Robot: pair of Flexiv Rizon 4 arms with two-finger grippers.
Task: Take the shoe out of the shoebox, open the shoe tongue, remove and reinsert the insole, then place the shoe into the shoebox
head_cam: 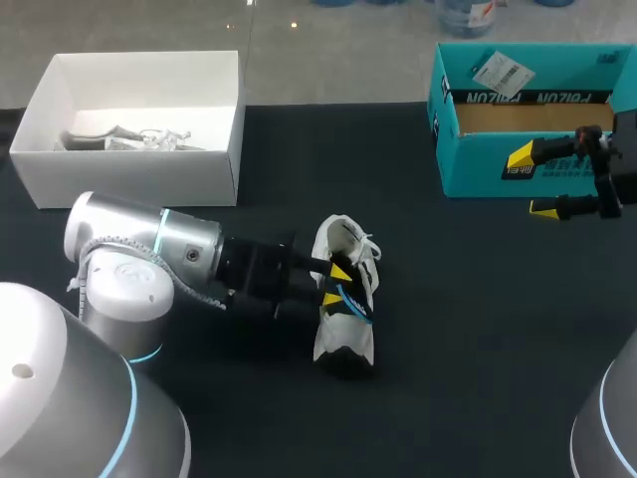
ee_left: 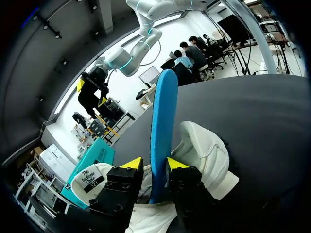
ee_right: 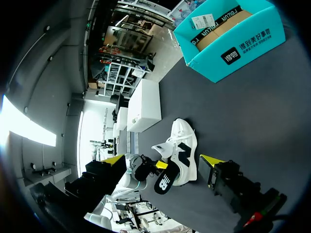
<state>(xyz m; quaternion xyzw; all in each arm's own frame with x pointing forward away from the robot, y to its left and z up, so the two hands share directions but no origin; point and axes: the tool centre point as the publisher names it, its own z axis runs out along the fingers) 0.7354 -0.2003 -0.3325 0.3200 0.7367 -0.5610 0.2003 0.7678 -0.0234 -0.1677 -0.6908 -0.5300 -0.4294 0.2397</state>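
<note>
Teal shoebox (head_cam: 498,169), table's far right corner: cardboard floor visible. White box (head_cam: 129,174), far left: wrapping (head_cam: 124,137). My left gripper (ee_left: 154,164) clamps the insole (ee_left: 163,116) over the shoe (ee_left: 206,155); right gripper (head_cam: 530,183) spread, unladen.

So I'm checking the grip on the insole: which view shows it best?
Left wrist view: the blue insole stands full length between the left hand's fingers. Head view shows only a blue sliver at the shoe. Right wrist view shows the insole's dark side.
</note>
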